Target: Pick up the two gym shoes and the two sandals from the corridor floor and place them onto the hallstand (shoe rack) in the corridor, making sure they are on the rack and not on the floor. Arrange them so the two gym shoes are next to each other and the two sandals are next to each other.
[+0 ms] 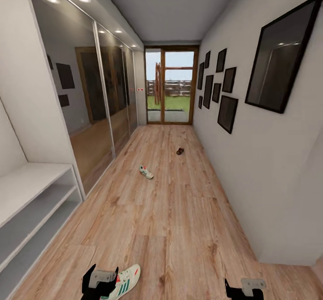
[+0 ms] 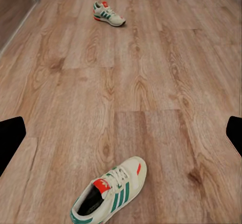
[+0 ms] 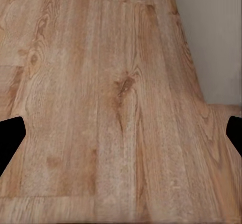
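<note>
Cream-white green-striped lace-up gym shoe (image 2: 112,193) under my open left hand (image 2: 121,138): light, soft upper; I'd pinch the collar. Right hand (image 3: 121,138) open, empty.

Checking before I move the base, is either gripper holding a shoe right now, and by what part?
Nothing is held. Both grippers are open and empty; the nearest gym shoe lies on the floor.

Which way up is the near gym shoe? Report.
Upright: the near gym shoe rests sole-down on the corridor floor, its laces and dark opening facing up.
</note>
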